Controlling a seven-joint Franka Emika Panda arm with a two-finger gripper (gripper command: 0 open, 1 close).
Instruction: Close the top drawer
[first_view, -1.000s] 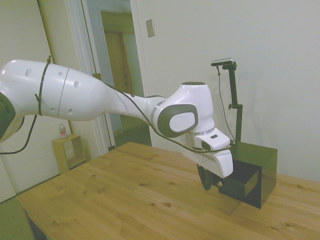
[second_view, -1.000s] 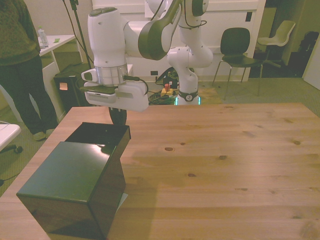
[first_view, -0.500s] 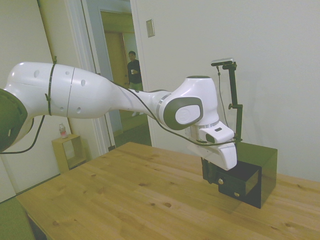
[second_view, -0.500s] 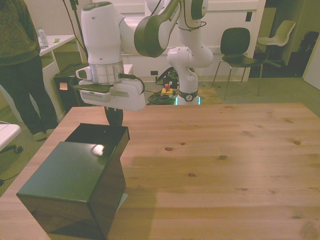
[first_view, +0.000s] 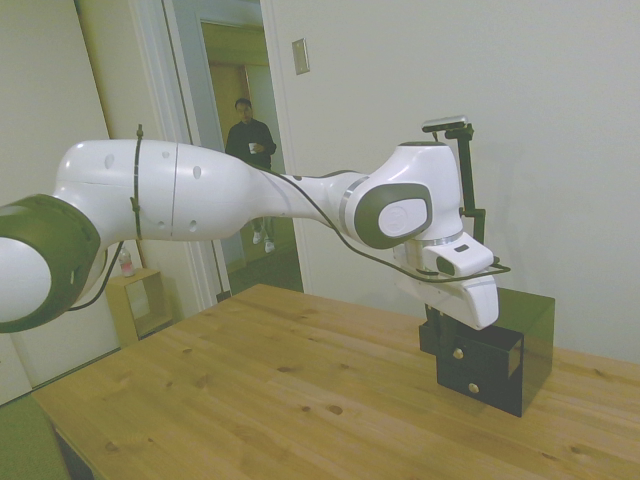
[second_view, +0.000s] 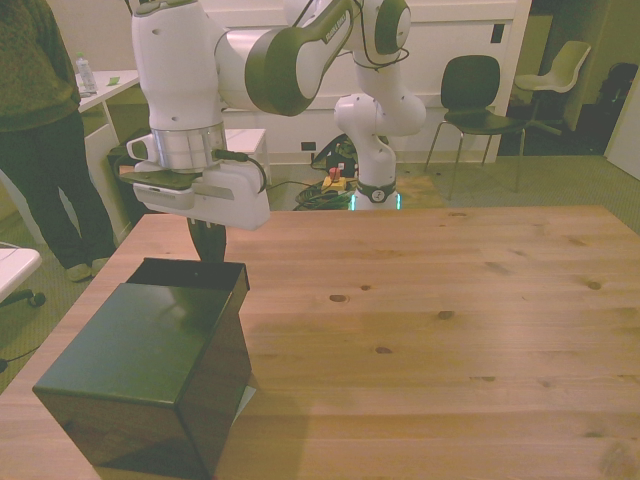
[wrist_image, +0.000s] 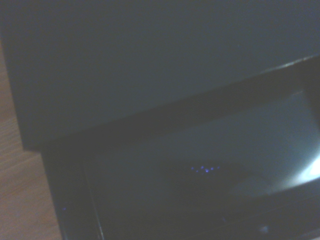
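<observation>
Tool: dark fingers hang below the white wrist block, at the outer front of the top drawer; I cannot tell whether they are spread or closed. In the side view the tool sits right of centre, mostly hidden behind the wrist block.
Top drawer: left of centre in the front view, sticking out only a little from the cabinet; a narrow strip of its open inside shows. In the side view its front stands slightly proud of the cabinet face, with a small pale knob. The wrist view shows the drawer's dark inside, blurred.
Cabinet: black box, lower left of the front view, on the desk; in the side view it is at the right.
Lower knob: just under the top one.
Desk: pale wood with knots.
Person: in the doorway, upper left of the side view.
Second person: at the front view's left edge.
Chairs: upper right of the front view.
</observation>
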